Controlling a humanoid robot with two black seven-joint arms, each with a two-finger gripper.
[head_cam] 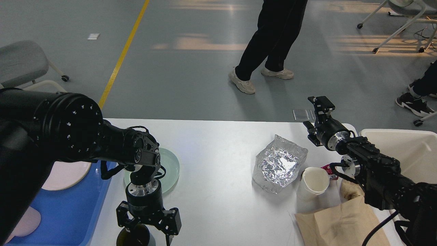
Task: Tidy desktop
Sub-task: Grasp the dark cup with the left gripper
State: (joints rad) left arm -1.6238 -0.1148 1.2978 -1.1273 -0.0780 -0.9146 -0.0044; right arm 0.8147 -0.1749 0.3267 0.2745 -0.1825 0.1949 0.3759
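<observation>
The counter [218,143] spreads below my left hand [148,222], jaws spread over a dark cup [133,236] at its near edge, gripping nothing, so I judge next is closing; right hand [315,118] state unclear.

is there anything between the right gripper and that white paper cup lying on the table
Nothing visible blocks it. The right gripper is raised near the table's far edge, with bare tabletop between it and the paper cup. The crinkled foil bag lies just left of that path, close beside the cup.
</observation>
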